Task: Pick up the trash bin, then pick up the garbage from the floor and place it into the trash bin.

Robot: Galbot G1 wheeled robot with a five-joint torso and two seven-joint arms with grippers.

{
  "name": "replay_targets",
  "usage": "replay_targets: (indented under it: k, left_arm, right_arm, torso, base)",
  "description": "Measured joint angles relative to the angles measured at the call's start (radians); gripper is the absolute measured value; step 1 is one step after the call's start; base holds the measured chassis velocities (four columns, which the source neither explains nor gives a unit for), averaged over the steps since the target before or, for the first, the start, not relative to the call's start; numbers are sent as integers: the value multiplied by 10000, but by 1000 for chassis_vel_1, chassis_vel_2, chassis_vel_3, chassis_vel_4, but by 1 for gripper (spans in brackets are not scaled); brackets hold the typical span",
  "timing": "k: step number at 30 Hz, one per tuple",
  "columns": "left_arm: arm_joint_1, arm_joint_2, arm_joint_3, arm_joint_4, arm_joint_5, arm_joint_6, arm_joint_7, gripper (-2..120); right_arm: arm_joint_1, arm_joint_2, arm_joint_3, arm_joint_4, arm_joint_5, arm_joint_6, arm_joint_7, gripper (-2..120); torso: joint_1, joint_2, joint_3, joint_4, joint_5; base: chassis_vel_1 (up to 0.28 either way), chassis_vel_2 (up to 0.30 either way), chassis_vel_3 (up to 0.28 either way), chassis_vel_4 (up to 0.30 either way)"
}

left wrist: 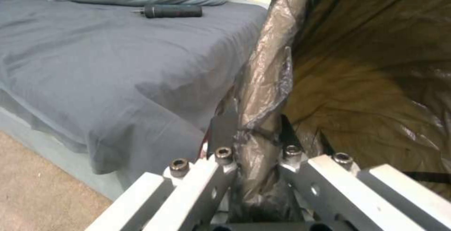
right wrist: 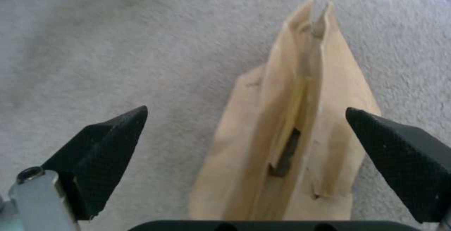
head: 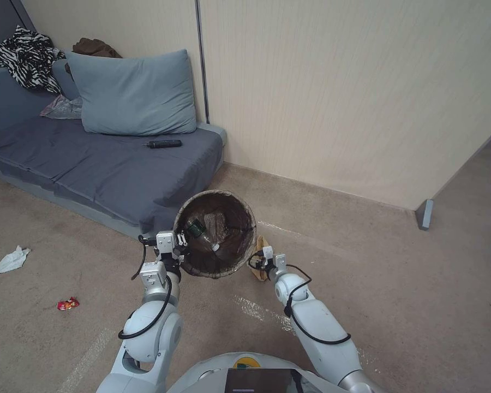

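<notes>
Sofa bed (head: pixel 93 164) along the wall, carpet (head: pixel 393 284) in front; a dark tool (head: pixel 162 144) lies on the mattress, irrelevant

Trash bin (head: pixel 215 232) is off the floor, tipped so its mouth faces the head camera, beside the sofa corner. Left gripper (head: pixel 181 246) is clamped on its rim, one finger each side of the brown liner (left wrist: pixel 263 93). A clear bottle (head: pixel 204 236) already lies inside

Step in hand looks like garbage pickup, bin step done. Right gripper (head: pixel 261 261) is down at the floor just right of the bin, jaws spread wide and straddling the brown paper bag (right wrist: pixel 301 125), which stands creased and narrow between the pads (right wrist: pixel 108 146); no contact that I can see

Next move, as I read it: close on the bag's folded ridge, lift, carry it over the bin mouth. Bag is thin and floppy, so it may crumple or slip

Left over, well apart on the left: white tissue (head: pixel 12 260), red wrapper (head: pixel 68 304)
</notes>
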Motion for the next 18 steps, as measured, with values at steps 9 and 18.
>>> replay_targets:
  k: [9,18]
  left_arm:
    - [9,-41,5,-18,33,-12,6,2]
    - [42,-55,-12,-64,38,-25,9,2]
  right_arm:
    - [400,281,247,-1534,-505,581,-68,100]
    - [571,460,501,-2326,-847,962,-219,76]
  torso:
    - [0,0,0,0,0]
    - [0,0,0,0,1]
  base:
    - [0,0,0,0]
    - [0,0,0,0]
